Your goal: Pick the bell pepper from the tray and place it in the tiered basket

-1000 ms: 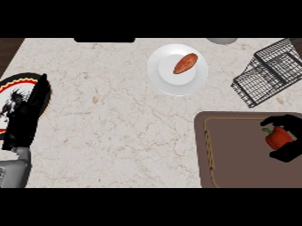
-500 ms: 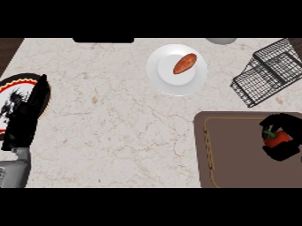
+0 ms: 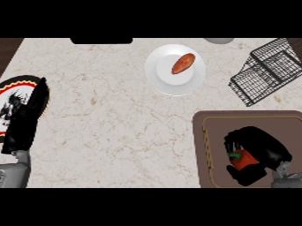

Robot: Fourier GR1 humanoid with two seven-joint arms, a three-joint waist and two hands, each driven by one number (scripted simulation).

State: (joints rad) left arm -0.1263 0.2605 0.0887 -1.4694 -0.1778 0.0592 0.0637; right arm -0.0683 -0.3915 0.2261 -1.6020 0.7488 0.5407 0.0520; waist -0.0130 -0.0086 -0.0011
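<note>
A marble desk (image 3: 115, 128) carries a brown tray (image 3: 209, 150) at the right, a black wire tiered basket (image 3: 268, 70) above it, and a white plate (image 3: 163, 81). Over the tray, the right hand (image 3: 261, 148) curls round the red bell pepper (image 3: 243, 160). The left hand (image 3: 26, 117) rests straight-fingered at the left edge.

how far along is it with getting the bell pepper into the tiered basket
Done: the right hand has reached into the tray and its fingers are curled round the red bell pepper. In hand: the grasp itself; whether the pepper is clear of the tray floor cannot be told. Left: lifting it, carrying it to the wire tiered basket beyond the tray, and releasing. The left hand rests open at the left edge.
</note>
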